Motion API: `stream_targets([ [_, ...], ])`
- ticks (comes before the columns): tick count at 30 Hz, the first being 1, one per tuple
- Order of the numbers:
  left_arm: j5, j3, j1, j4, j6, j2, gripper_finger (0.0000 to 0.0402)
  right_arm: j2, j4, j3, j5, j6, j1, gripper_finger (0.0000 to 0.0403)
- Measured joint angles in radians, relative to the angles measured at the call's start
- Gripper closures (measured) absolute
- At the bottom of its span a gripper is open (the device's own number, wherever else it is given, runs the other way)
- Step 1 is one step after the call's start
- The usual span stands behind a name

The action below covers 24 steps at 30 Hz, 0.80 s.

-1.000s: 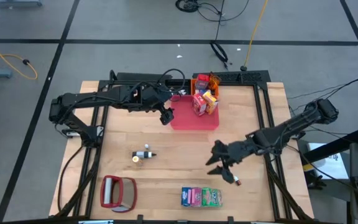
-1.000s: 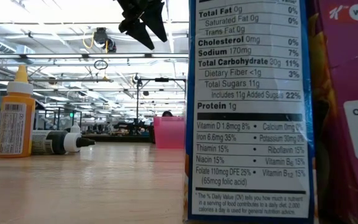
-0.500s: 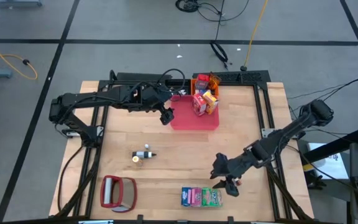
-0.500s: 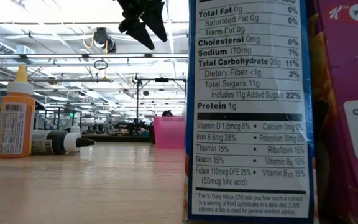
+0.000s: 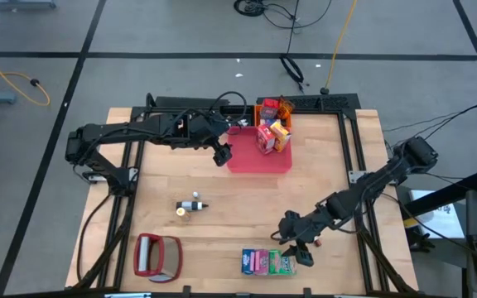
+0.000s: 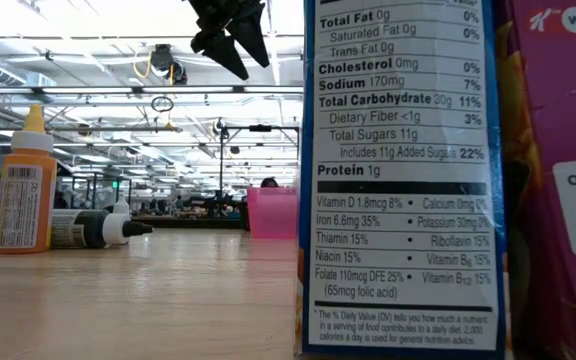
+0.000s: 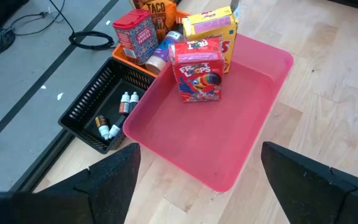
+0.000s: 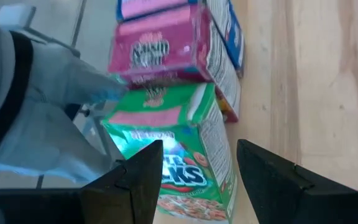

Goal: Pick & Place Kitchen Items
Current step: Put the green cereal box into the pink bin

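Note:
Three packets stand in a row at the table's near edge: blue [image 5: 247,262], pink [image 5: 261,262] and green [image 5: 282,262]. My right gripper [image 5: 299,251] is open just right of the green packet [image 8: 173,155], which fills its wrist view ahead of the fingers, beside the pink packet [image 8: 160,50]. My left gripper [image 5: 220,154] hangs open by the pink tray's [image 5: 259,159] left edge. In the tray stand a red carton [image 7: 197,68] and a yellow carton [image 7: 213,31]. An orange bottle [image 6: 25,180] stands mid-table with a small bottle [image 6: 93,228] lying beside it.
Behind the tray, an orange basket [image 7: 120,62] holds a small red container [image 7: 135,34] and a purple jar [image 7: 160,53]. A black basket [image 7: 95,109] holds tiny bottles. The red-framed silvery object [image 5: 157,255] lies near the table's near left corner. Something grey [image 8: 36,99] shows beyond the near edge.
My right gripper has moved toward the table's near edge and down toward the green packet, staying open. The packets, the bottles and my left arm have kept still.

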Motion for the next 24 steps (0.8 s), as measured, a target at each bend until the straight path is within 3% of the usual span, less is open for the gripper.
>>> stream_targets([
  [24, 0.0, 0.0, 0.0, 0.0, 0.0, 0.0, 0.0066, 0.067, 0.083, 0.0, 0.003, -0.087, 0.005, 0.0208],
])
